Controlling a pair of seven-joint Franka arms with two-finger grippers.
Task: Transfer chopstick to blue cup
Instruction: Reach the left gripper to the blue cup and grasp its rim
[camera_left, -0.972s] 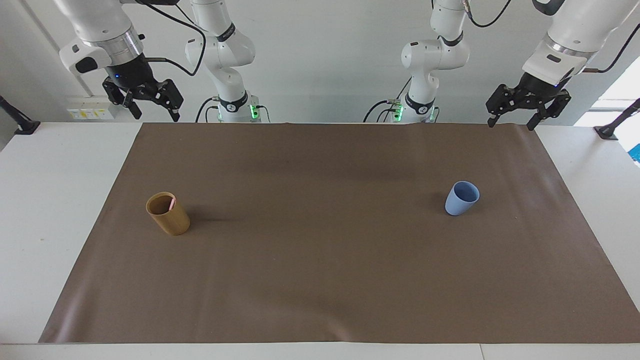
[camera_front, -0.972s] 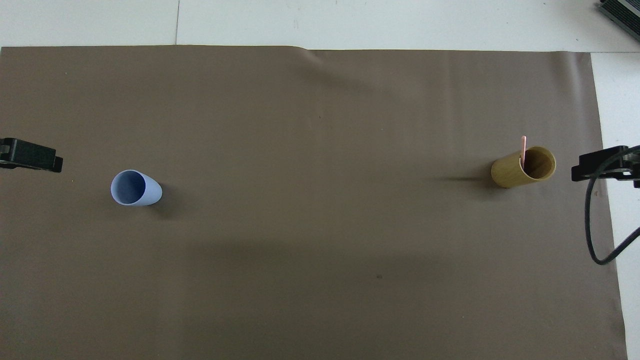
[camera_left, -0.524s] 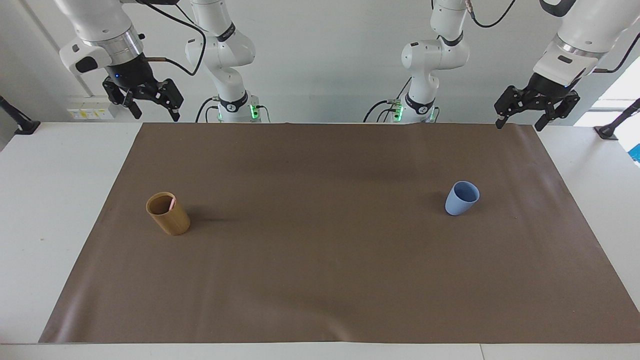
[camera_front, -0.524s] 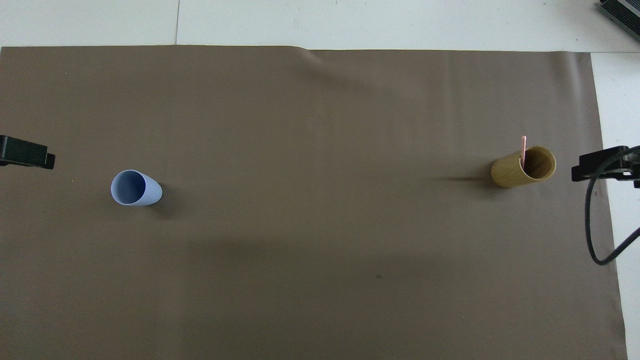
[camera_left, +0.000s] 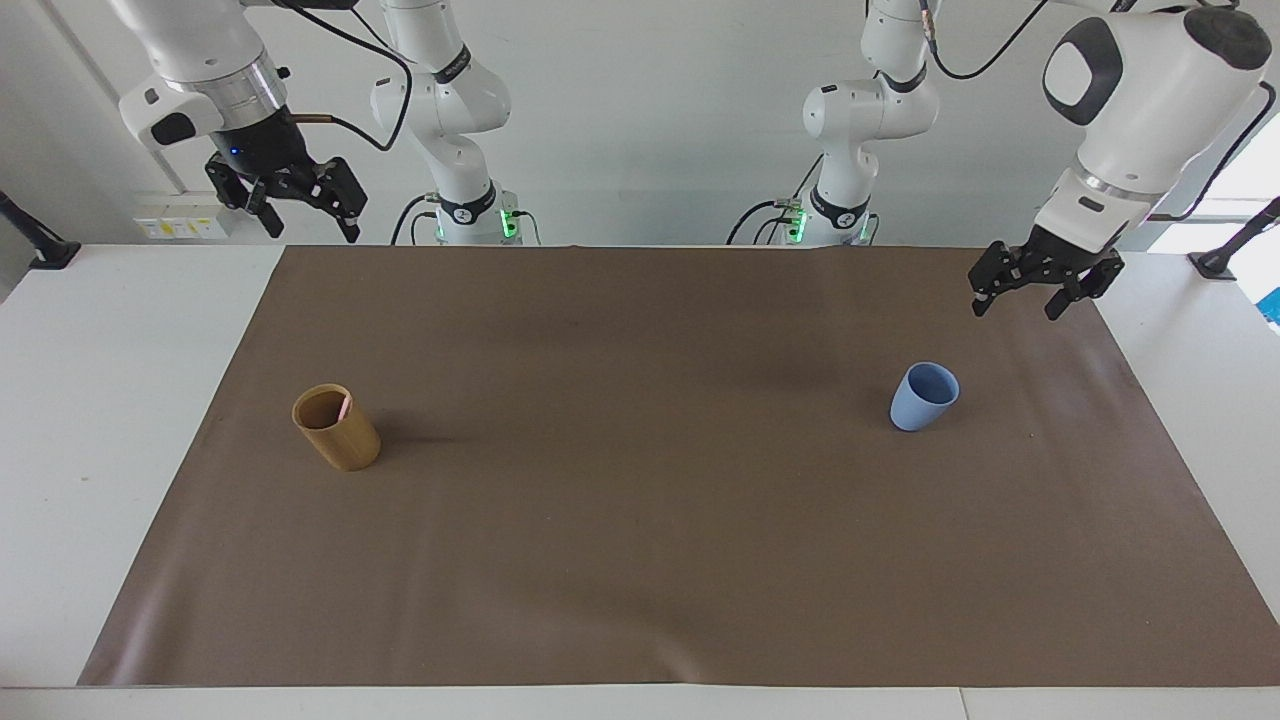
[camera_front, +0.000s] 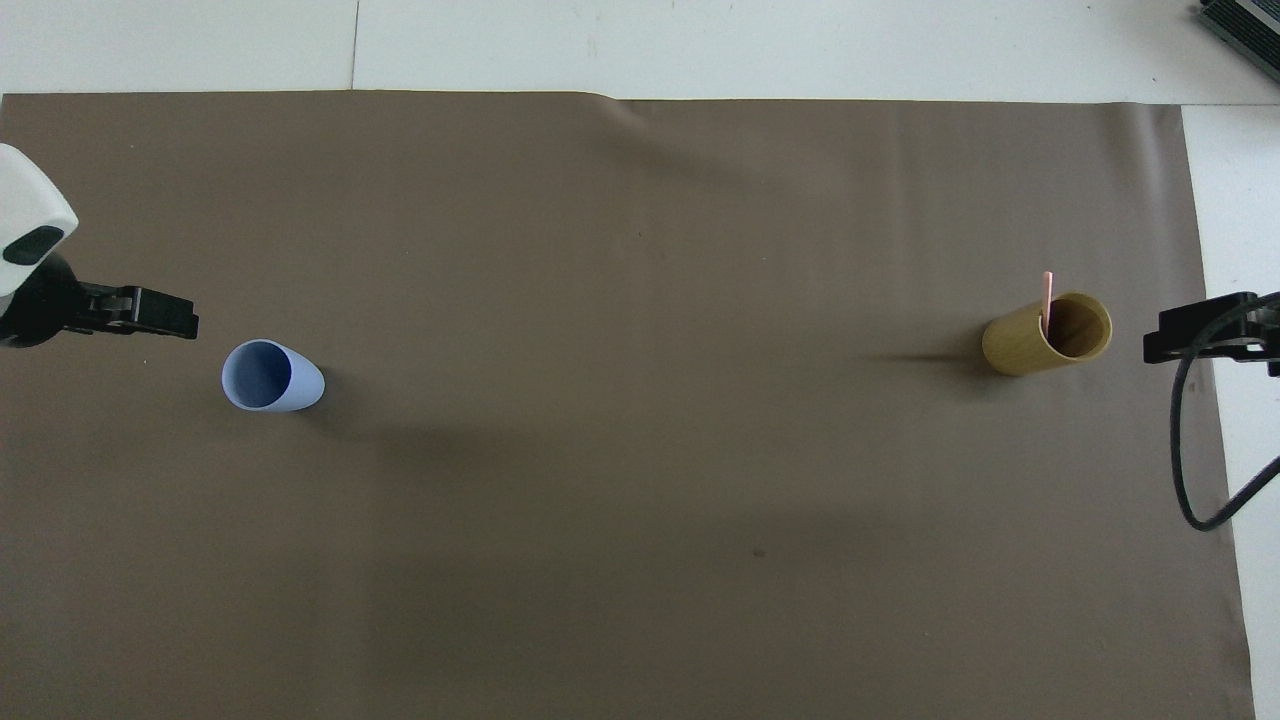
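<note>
Basically nothing is grasped yet, so this reads as the very start, the approach step. The chopstick stands in the tan cup toward the right arm's end of the table, leaning on the rim with its pink tip poking just above it. The blue cup stands upright and empty toward the left arm's end, well apart from the tan cup. The left gripper hangs in the air over the brown mat near its edge, close to the blue cup but not touching it, fingers spread, holding nothing. The right gripper waits raised at the right arm's end of the table, over the edge of the mat at that end, also spread and empty. My guess is that the next move has the left gripper come down to the blue cup and take its rim; it is on that side. The catch later is that little stick shows above the tan cup's rim, so the cup wall crowds the fingers and the cup could tip. Between the cups the mat shows nothing in the way. A black cable loops by the right gripper, off the path.
</note>
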